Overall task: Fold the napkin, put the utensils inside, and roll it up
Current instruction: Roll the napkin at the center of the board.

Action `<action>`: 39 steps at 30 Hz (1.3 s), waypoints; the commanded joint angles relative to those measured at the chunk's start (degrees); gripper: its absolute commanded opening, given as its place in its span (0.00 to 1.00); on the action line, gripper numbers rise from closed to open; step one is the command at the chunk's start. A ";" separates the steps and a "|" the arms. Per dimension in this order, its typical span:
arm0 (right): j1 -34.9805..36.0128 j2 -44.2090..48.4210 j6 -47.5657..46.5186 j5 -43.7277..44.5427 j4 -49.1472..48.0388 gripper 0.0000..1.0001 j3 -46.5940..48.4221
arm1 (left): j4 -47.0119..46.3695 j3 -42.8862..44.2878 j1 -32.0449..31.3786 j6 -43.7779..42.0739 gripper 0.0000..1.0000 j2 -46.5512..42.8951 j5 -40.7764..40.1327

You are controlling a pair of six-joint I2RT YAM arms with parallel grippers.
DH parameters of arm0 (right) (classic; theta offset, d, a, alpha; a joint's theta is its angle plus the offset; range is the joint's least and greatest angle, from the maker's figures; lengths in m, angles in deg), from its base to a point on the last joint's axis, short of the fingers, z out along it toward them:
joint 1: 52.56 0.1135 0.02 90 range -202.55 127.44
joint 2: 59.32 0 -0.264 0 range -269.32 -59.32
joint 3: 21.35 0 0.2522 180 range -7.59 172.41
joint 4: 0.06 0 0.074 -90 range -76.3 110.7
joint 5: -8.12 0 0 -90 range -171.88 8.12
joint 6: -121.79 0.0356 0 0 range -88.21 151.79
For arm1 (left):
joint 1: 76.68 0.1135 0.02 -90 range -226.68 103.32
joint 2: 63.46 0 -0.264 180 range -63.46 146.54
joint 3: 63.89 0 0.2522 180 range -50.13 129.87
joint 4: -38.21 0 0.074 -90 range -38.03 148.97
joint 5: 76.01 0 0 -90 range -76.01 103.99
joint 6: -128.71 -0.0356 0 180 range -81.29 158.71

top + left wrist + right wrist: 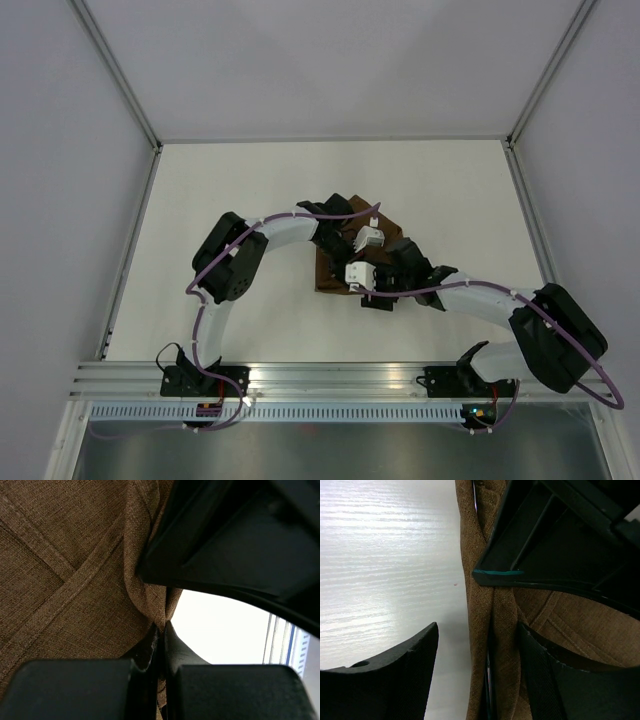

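Napkin — one, dark brown — lies folded at the middle of the white table in the top view. It is largely covered by the two arms that meet over it: the left arm arches in from the left, the right arm from the lower right.

In the left wrist view, the left gripper is clenched at bottom centre, its two fingers pressed together on a pinched-up ridge of the napkin. Two stitched hems cross in the left half of that frame.

In the right wrist view, the right gripper stands released. One finger is over bare table at lower left, the other over cloth at lower right, and the napkin's rolled edge runs top to bottom between them. One thin teal strip shows on the edge of a black part at upper centre — whether it is the knife I cannot tell.
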 commanded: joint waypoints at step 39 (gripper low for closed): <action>-8.10 -16.97 -3.62 -12.13 25.50 0.04 18.74 | -26.37 -10.78 9.61 28.97 0.37 -11.19 -1.80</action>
